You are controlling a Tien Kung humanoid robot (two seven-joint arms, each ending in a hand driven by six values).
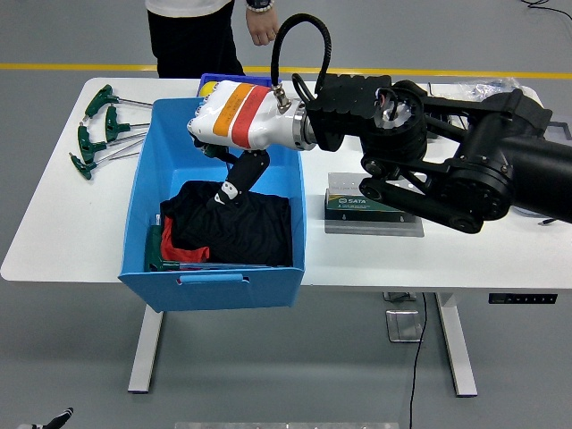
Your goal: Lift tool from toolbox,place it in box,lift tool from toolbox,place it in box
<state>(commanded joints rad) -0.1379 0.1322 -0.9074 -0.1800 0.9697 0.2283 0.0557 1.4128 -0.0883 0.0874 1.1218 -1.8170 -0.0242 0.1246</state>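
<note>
Green T-handle wrenches [98, 130] lie on the table left of the blue bin [143, 192]; our right hand [234, 179] hangs inside it, fingers pointing down, though whether it holds a tool cannot be told; if it does, we should release low over the black cloth [237, 223].

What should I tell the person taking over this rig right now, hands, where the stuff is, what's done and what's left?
Right hand: reached over the blue box, fingers pointing down above the black cloth; whether it holds a tool cannot be told.
Left arm: out of view.
Green-handled tools: lying on the table left of the box. More green handles show in the box's near left corner.
Grey tool stand: right of the box, partly behind the arm.
Person: standing at the far side, hands off the table.
Done: some tools seem boxed.
Left: probably release here, then fetch the next tool.
</note>
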